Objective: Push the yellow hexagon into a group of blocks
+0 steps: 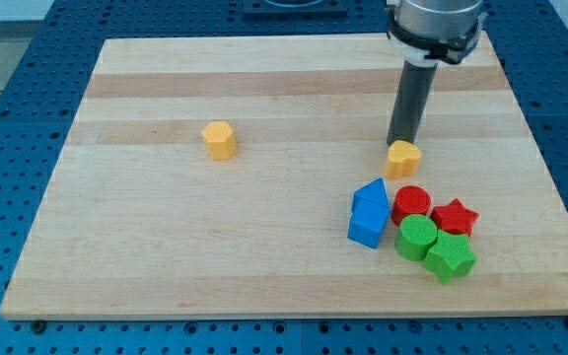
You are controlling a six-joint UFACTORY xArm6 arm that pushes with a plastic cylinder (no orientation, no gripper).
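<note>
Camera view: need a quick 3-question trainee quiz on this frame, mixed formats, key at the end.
1. True or false: my tip is right behind a yellow block, on that block's top side in the view.
2. Multiple choice: which block stands alone, far from the cluster? A) red star B) yellow hexagon C) green cylinder
3. Fill in: the blue blocks sit at the cluster's ____ edge in the view.

Key:
1. True; whether they touch cannot be told.
2. B, the yellow hexagon at the view's left; the red star and green cylinder are in the cluster with the red cylinder and another green block.
3. Left; the blue blocks.
</note>
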